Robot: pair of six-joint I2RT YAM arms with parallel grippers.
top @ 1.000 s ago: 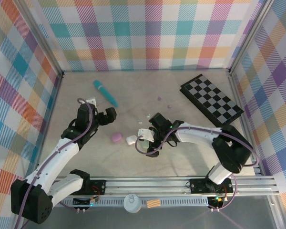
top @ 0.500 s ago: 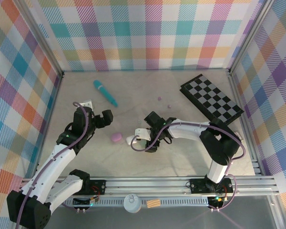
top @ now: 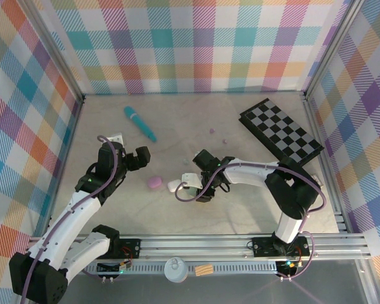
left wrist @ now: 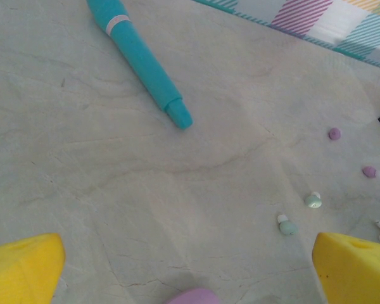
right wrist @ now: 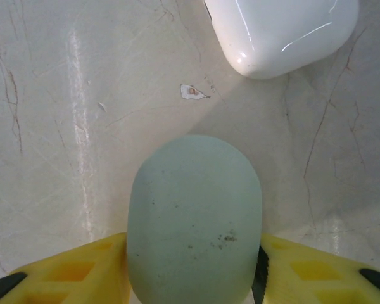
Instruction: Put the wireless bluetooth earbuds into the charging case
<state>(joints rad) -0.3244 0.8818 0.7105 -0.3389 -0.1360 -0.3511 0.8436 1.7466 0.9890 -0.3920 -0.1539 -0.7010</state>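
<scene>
Closing from wide, right jaws now pinch the pale green case (right wrist: 193, 215) beside the white case (right wrist: 282, 31) — steadying it for loading, likely. Left jaws wide open, empty; earbuds (left wrist: 288, 227) lie loose on the table (left wrist: 114, 190).

i see a teal stick (left wrist: 139, 60), a pale green case (right wrist: 193, 218), a white case (right wrist: 282, 31), a lilac case (top: 154, 182), purple earbuds (left wrist: 334, 133), pale green earbuds (left wrist: 313, 200), yellow fingers (left wrist: 22, 266), a black-and-white checkered board (top: 280, 130), rainbow plaid walls (top: 196, 44).

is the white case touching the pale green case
No, a strip of bare table separates the white case from the pale green case.
</scene>
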